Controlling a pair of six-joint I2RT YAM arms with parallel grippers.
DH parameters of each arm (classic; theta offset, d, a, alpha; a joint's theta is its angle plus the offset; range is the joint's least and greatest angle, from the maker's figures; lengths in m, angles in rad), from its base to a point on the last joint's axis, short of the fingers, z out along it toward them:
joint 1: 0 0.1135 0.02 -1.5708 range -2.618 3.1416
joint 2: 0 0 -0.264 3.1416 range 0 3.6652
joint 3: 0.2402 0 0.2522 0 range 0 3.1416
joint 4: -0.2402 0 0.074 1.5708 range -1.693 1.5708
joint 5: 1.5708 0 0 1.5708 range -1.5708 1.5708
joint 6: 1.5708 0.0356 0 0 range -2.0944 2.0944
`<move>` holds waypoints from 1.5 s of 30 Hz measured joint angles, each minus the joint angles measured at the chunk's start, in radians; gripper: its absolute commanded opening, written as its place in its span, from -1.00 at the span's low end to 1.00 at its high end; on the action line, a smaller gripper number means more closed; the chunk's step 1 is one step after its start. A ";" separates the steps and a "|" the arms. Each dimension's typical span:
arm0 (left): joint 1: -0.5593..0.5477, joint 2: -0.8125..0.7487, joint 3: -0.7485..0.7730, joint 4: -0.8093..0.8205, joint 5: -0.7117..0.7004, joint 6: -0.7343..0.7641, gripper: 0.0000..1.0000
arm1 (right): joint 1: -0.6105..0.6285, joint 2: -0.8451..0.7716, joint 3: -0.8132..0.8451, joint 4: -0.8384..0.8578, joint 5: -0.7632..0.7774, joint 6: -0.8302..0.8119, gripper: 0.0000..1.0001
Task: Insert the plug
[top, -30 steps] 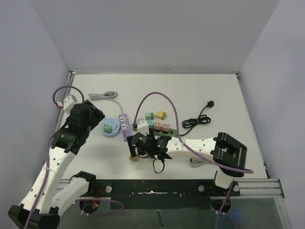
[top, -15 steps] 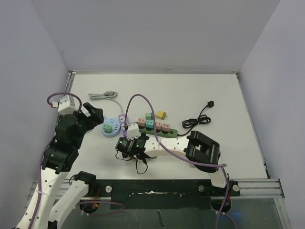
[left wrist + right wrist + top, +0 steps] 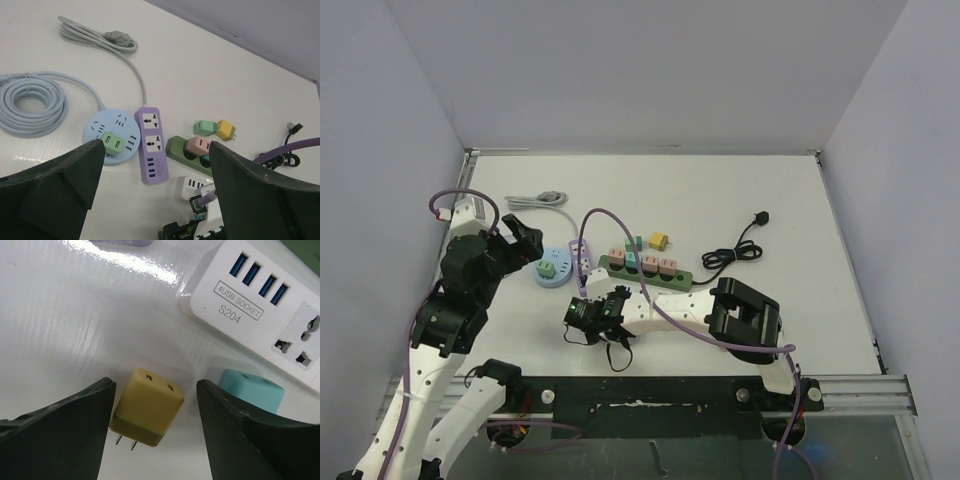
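Note:
A mustard-yellow plug (image 3: 146, 413) lies on the white table, prongs pointing toward the camera. My right gripper (image 3: 156, 390) is open, with one finger on each side of the plug and a gap on both sides. In the top view the right gripper (image 3: 588, 312) is low over the table in front of the green power strip (image 3: 645, 270), and the plug is hidden under it. A white USB socket block (image 3: 260, 315) and a teal plug (image 3: 252, 390) lie just beyond it. My left gripper (image 3: 156, 145) is open and empty, raised above the round blue socket (image 3: 112, 131) and the purple strip (image 3: 152, 140).
The green strip (image 3: 187, 152) holds pink and teal plugs. A light green adapter (image 3: 113, 143) sits in the blue socket. Loose teal (image 3: 204, 128) and yellow (image 3: 225, 130) plugs lie behind. Grey cable (image 3: 540, 200) is at the back left and black cable (image 3: 735, 250) at the right.
My right arm has come down, and its gripper now sits low over the mustard plug. My left arm has risen a little, but barely moved sideways.

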 measured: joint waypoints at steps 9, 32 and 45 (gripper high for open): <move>0.000 0.024 0.000 0.000 0.019 -0.003 0.69 | 0.000 -0.061 -0.076 -0.016 -0.032 0.003 0.17; 0.000 0.146 -0.131 0.003 0.534 -0.055 0.51 | -0.036 -0.347 -0.382 0.356 -0.133 -0.332 -0.17; 0.000 0.141 -0.283 0.134 0.960 -0.171 0.49 | -0.179 -0.658 -0.679 0.902 -0.391 -0.670 -0.14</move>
